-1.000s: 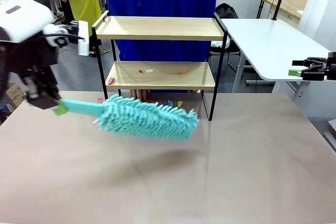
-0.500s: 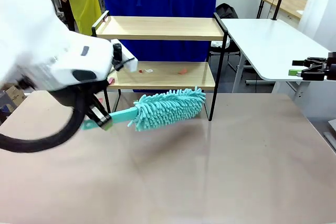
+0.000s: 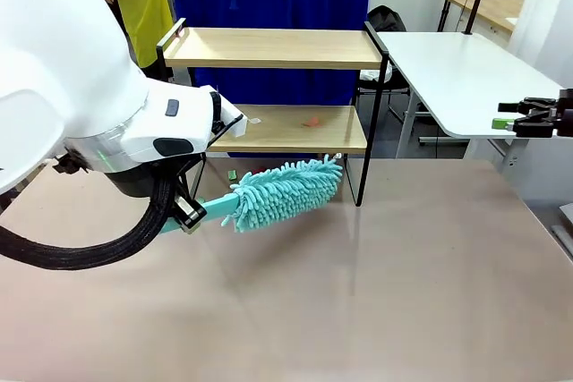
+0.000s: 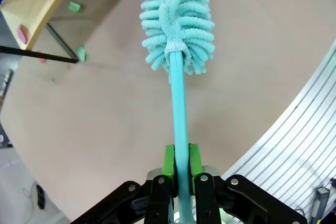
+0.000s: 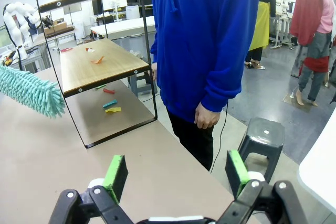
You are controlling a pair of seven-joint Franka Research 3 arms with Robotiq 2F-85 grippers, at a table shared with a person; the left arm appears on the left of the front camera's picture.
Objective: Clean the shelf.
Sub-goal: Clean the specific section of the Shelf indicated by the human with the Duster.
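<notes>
The shelf (image 3: 269,49) stands at the table's far side; its lower board (image 3: 286,130) carries a few small coloured scraps (image 3: 311,120). My left gripper (image 3: 187,214) is shut on the handle of a teal fluffy duster (image 3: 285,191), whose head lies low over the table just in front of the shelf's lower board. In the left wrist view the green pads (image 4: 168,161) clamp the handle, and the duster head (image 4: 177,17) points away beside a shelf corner (image 4: 37,1). My right gripper (image 5: 176,174) is open and holds nothing, out at the right (image 3: 526,118).
A person in a blue top (image 5: 210,40) stands behind the shelf (image 5: 100,64). Loose scraps (image 5: 110,106) lie on the table under the shelf. A white side table (image 3: 457,69) stands at the right. The near tabletop (image 3: 358,292) is bare.
My left arm swung in toward the middle. The duster tilted from pointing right and slightly down to pointing right and slightly up, then dropped slightly. The right gripper stayed still.
</notes>
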